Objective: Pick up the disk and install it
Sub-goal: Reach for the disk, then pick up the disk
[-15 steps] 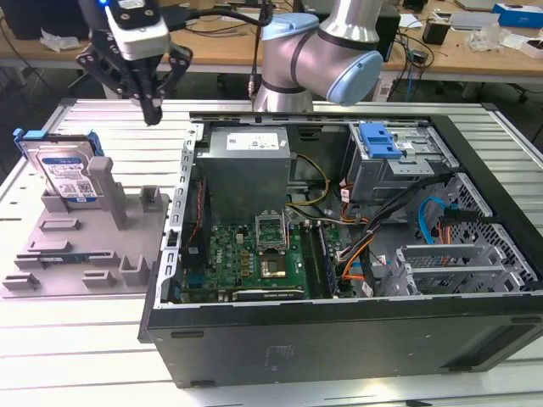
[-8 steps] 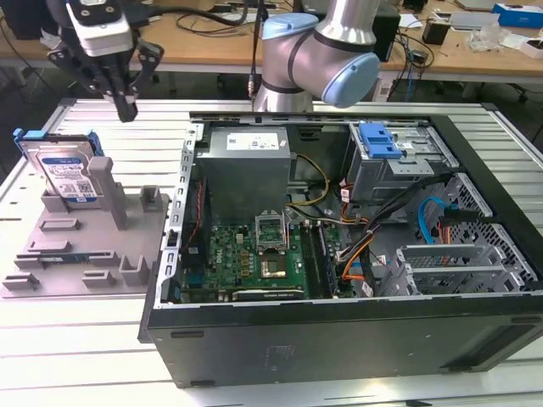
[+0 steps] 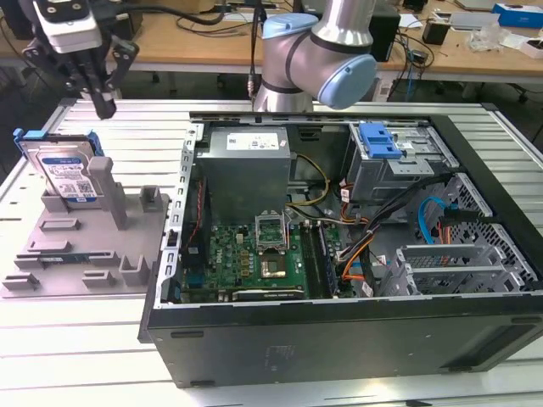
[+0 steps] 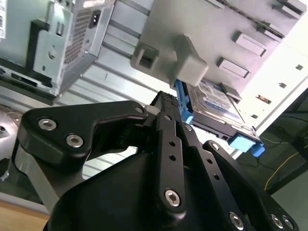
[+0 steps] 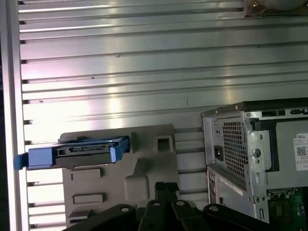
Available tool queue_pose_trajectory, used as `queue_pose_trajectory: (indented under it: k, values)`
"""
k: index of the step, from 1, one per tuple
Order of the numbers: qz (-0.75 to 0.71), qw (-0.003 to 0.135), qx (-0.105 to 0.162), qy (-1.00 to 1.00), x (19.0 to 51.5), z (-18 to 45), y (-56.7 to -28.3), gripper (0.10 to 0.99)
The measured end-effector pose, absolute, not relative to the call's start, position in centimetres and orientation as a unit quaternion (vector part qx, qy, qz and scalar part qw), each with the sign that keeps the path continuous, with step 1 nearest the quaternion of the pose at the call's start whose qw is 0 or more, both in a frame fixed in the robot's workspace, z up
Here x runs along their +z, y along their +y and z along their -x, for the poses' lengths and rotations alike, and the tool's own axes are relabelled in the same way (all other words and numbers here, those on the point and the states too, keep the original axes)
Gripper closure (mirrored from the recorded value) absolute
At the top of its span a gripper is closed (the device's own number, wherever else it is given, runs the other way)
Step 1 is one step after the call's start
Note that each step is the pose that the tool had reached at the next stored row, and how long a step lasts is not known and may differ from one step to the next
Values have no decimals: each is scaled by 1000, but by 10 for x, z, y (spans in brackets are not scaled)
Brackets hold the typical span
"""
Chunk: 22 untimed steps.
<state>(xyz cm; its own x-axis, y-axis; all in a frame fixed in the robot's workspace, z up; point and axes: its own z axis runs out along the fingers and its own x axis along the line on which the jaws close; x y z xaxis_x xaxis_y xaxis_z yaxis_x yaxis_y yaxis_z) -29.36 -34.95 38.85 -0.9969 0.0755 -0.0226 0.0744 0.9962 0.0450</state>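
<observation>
The disk [image 3: 64,172] is a silver drive with a white-and-blue label in a blue carrier. It stands on edge in a grey holder [image 3: 85,246] at the exterior view's left. Both wrist views also show the disk [image 4: 216,103] [image 5: 84,153] in its holder. My gripper [image 3: 104,106] hangs above and a little behind the disk, apart from it. Its black fingers [image 5: 166,188] are pressed together with nothing between them, and the second wrist view shows the fingers [image 4: 166,108] meeting near the disk's blue frame.
An open computer case [image 3: 339,322] lies to the right of the holder on a slatted metal table [image 3: 51,339]. Inside are a grey power-supply box [image 3: 246,161], a motherboard [image 3: 254,254] and a silver cage with a bright-blue latch [image 3: 377,140]. Desks with clutter stand behind.
</observation>
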Motion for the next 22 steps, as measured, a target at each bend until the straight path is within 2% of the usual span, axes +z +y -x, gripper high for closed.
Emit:
queue_pose_trajectory:
  k: [16,22]
  values:
    - [-37,12,22,999,384,365,-321,980]
    - [-37,12,22,999,384,367,-320,980]
